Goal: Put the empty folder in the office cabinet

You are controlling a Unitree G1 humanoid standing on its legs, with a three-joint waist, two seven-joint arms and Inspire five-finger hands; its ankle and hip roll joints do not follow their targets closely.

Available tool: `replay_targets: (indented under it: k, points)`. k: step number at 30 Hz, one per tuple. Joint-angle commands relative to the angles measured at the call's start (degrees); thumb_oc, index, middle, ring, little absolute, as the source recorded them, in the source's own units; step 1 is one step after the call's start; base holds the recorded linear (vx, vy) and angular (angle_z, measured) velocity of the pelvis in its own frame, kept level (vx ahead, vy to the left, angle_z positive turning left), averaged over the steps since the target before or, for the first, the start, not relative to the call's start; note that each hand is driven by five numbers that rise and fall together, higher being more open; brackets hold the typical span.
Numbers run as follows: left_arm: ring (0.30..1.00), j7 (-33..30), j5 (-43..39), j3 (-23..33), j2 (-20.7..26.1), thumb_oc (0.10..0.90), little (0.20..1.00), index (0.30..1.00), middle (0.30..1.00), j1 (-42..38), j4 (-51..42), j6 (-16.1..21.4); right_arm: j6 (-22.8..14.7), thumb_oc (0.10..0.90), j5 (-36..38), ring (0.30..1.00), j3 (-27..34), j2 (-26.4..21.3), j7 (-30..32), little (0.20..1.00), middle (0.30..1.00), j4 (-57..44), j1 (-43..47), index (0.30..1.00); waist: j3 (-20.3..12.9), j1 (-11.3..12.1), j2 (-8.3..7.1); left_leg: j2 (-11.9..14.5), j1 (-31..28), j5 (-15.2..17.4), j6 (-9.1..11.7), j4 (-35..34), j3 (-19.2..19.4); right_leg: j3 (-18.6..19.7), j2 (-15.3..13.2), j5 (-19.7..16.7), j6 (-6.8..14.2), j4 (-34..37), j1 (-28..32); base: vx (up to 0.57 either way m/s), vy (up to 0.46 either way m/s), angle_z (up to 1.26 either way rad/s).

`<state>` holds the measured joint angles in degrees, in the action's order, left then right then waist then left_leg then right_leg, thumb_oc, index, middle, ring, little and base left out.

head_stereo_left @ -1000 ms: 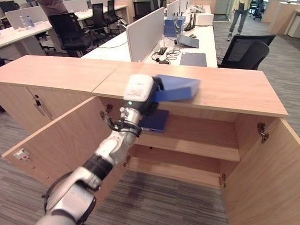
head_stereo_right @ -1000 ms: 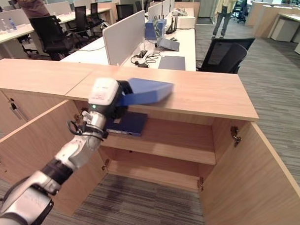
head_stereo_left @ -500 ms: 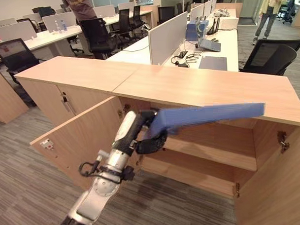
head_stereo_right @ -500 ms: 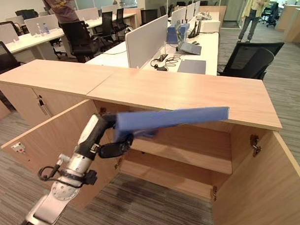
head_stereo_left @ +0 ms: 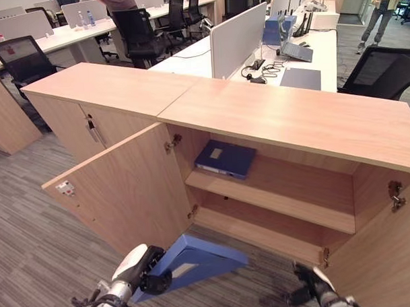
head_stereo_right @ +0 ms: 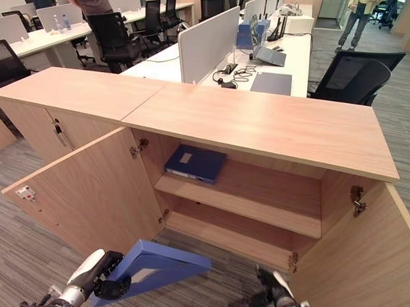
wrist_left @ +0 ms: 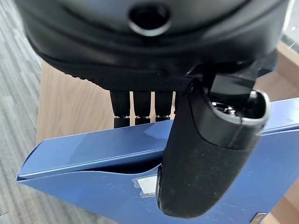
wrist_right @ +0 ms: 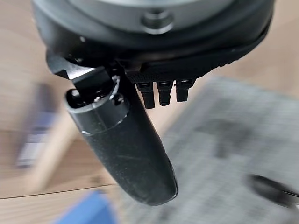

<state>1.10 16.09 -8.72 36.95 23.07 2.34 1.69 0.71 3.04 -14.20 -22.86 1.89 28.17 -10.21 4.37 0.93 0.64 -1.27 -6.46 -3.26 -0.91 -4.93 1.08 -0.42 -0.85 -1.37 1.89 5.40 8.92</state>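
Note:
My left hand point(head_stereo_left: 143, 272) hangs low in front of the open cabinet point(head_stereo_left: 291, 117), well above the carpet. It is shut on a blue folder point(head_stereo_left: 195, 260), which sticks out to the right and gapes slightly open. In the left wrist view the thumb point(wrist_left: 205, 158) presses on the folder's cover point(wrist_left: 93, 158) and the fingers go behind it. A second blue folder point(head_stereo_left: 225, 158) lies flat on the cabinet's upper shelf point(head_stereo_left: 281, 198). My right hand point(head_stereo_left: 309, 286) hangs low at the bottom edge, relaxed and holding nothing; its thumb point(wrist_right: 126, 149) stands free.
Both cabinet doors stand wide open, the left door point(head_stereo_left: 125, 190) beside my left arm and the right door point(head_stereo_left: 397, 254) at the far right. Desks with screens and black office chairs point(head_stereo_left: 380, 70) lie behind the cabinet. A person point(head_stereo_right: 361, 6) walks at the back.
The left arm has dropped with the folder from cabinet-top height to lower in front of the cabinet. The right hand has come into view. The camera has shifted too.

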Motion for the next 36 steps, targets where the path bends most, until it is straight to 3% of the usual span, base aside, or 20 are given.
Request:
replay_targets:
  k: [1,7,11,16,24,36]
  points:
    - [0.300,-3.31,-1.12,6.26,0.04,0.400,0.300,0.300,0.300,-8.47,-5.09,5.84,-4.18,0.800,-0.32,0.900,3.02,-4.73,0.01,0.900,0.900,-9.01,3.02,0.900,0.66,-0.11,-1.30,-1.60,-3.81,8.47,-0.90,-0.07,-2.05,-4.16,-1.21,1.80,3.09,-0.40,0.06,0.00,0.000,0.00]
    - [0.300,-4.70,-1.60,8.39,-1.16,0.400,0.300,0.300,0.300,-8.62,-5.96,5.77,-6.14,0.800,-8.50,0.900,4.19,-9.77,-0.52,0.900,0.900,-23.42,3.32,0.900,0.86,0.12,-1.43,-1.69,-3.47,8.00,-0.97,-0.07,-2.00,-4.41,-1.40,1.43,2.99,-0.40,-0.23,-0.01,-0.001,0.00]
    - [0.300,-3.08,-4.76,8.38,-1.25,0.400,0.300,0.300,0.300,-10.55,-8.30,6.63,-5.99,0.800,-10.53,0.900,-0.57,-12.35,-5.09,0.900,0.900,-24.45,7.72,0.900,0.63,0.79,-1.73,-1.66,-3.25,7.88,-0.90,-0.07,-2.23,-4.54,-1.63,1.28,3.00,-0.40,-0.39,-0.02,-0.005,0.00]
    - [0.300,-1.72,-7.54,7.35,-0.72,0.400,0.300,0.300,0.300,-12.77,-10.77,7.57,-6.06,0.800,-12.13,0.900,-5.00,-12.28,-6.86,0.900,0.900,-22.98,11.99,0.900,0.48,1.37,-1.77,-1.71,-3.24,7.79,-0.79,-0.07,-2.48,-4.82,-1.69,1.37,2.94,-0.40,-0.25,-0.01,-0.002,0.00]
    - [0.300,4.12,-15.47,2.08,7.76,0.400,0.300,0.300,0.300,-18.71,-18.22,9.40,-6.34,0.800,-15.43,0.900,-10.63,-12.69,-5.55,0.900,0.900,-24.06,23.28,0.900,-0.30,2.04,-1.35,-1.54,-3.64,7.49,-0.58,-0.07,-2.72,-5.01,-1.75,1.48,2.99,-0.40,0.10,0.00,0.000,0.00]
    - [0.300,8.64,-29.06,-6.55,18.94,0.400,0.300,0.300,0.300,-27.13,-23.93,9.92,-5.36,0.800,-15.41,0.900,-14.65,-9.52,-0.86,0.900,0.900,-20.80,30.77,0.900,-0.93,2.39,-0.95,-1.48,-4.12,7.53,-0.49,-0.07,-2.72,-5.10,-1.72,1.32,3.10,-0.40,0.47,0.00,-0.001,0.01]
